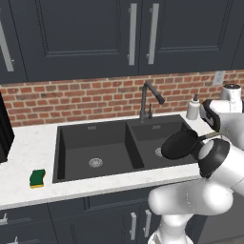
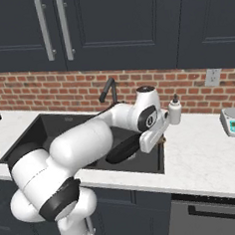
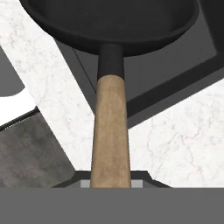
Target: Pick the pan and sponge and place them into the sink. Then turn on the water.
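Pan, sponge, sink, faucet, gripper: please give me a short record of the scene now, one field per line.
pan: held by its wooden handle, above the right basin
sponge: on the counter, left of the sink
sink: both basins hold nothing
faucet: no water running
gripper: shut on the pan handle

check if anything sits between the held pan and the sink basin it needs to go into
Nothing visible does. The pan, gripped by its wooden handle, hangs over the right basin of the sink. The faucet stands behind at the back rim.
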Tool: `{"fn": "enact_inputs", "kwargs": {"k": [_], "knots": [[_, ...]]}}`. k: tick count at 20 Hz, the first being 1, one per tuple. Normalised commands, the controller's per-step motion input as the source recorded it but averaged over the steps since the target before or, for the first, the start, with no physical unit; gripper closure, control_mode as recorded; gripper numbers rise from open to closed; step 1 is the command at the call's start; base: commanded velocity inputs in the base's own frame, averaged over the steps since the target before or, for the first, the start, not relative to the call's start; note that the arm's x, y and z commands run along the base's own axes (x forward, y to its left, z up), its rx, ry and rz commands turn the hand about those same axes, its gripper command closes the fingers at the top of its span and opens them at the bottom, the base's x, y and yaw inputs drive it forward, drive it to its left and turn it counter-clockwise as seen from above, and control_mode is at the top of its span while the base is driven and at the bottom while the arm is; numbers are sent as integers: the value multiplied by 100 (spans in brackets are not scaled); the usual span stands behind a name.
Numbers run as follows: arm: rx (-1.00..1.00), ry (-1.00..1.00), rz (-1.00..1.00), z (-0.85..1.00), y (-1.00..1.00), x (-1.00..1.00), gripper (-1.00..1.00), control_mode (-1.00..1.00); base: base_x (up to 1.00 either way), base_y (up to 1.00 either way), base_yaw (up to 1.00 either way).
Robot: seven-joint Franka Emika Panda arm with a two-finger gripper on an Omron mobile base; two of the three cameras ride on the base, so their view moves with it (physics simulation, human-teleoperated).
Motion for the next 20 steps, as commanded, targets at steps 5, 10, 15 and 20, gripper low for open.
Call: {"fn": "enact_inputs", "kwargs": {"k": [5,10,15,20], "knots": [[10,0,14,0,0,39,100,-100,0,0,0],[7,0,8,0,6,43,100,-100,0,0,0],[3,0,4,0,12,56,100,-100,0,0,0],[0,1,4,0,22,38,100,-100,0,0,0]]}}
